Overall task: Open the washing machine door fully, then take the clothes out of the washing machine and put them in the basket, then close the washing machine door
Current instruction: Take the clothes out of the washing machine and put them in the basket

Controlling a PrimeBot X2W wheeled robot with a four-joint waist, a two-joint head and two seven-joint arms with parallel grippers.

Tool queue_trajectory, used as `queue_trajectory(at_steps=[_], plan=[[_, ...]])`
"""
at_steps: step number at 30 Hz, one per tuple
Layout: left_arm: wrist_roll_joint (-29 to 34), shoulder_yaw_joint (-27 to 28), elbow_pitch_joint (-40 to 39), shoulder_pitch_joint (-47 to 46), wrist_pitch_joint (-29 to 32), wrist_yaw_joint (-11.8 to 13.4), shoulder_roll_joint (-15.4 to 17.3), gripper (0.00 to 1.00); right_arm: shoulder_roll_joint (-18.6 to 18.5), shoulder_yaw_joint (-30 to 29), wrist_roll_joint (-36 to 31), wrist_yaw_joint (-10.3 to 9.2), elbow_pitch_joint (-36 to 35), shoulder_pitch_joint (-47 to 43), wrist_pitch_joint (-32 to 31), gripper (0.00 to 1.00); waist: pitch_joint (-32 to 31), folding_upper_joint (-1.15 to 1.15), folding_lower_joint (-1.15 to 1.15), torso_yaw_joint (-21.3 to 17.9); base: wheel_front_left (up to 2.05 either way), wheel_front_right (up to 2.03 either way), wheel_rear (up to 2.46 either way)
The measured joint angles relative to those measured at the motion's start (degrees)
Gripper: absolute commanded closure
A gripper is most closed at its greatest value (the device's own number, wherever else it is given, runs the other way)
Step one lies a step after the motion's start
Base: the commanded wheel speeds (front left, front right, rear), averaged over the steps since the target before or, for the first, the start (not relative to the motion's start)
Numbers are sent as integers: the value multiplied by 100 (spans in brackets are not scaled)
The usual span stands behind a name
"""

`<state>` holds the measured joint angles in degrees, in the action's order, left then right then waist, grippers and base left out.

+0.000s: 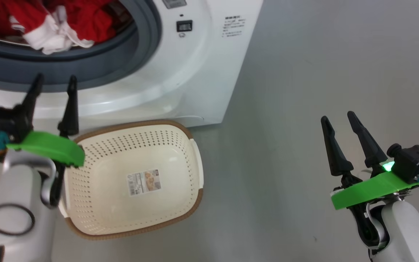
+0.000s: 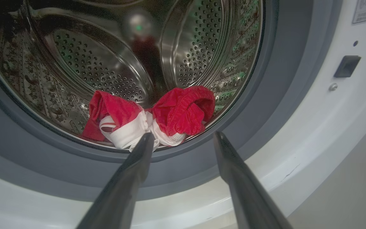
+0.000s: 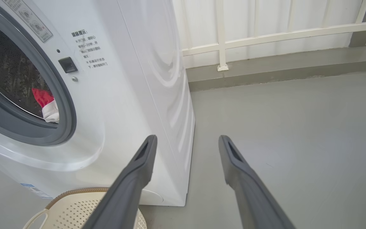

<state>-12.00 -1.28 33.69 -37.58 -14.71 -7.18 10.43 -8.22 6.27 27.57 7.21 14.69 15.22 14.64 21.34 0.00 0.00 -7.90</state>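
The white washing machine (image 1: 195, 72) stands with its round mouth uncovered; its door is out of view. Red clothes (image 1: 75, 18) with white trim lie at the drum's front lip, seen up close as a red and white bundle (image 2: 157, 117) in the left wrist view and as a small patch (image 3: 44, 101) in the right wrist view. My left gripper (image 1: 55, 82) is open, held just in front of the grey rubber ring (image 2: 265, 95) below the clothes, nothing between its fingers. The cream basket (image 1: 133, 178) sits empty on the floor before the machine. My right gripper (image 1: 336, 118) is open over bare floor to the right.
Grey floor (image 1: 304, 109) stretches to the right of the machine. A white railing (image 3: 265, 31) and a low kerb run behind it. The basket's rim (image 3: 75, 192) lies close to the machine's lower front corner.
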Motion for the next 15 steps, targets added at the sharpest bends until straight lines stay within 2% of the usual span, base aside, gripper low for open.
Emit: queue_trajectory(at_steps=[15], plan=[[-71,-655,2182,-2299,212,0,502,0,250,149,11,0,-45,370,0,0,795,0,0,-624,0,0,0]])
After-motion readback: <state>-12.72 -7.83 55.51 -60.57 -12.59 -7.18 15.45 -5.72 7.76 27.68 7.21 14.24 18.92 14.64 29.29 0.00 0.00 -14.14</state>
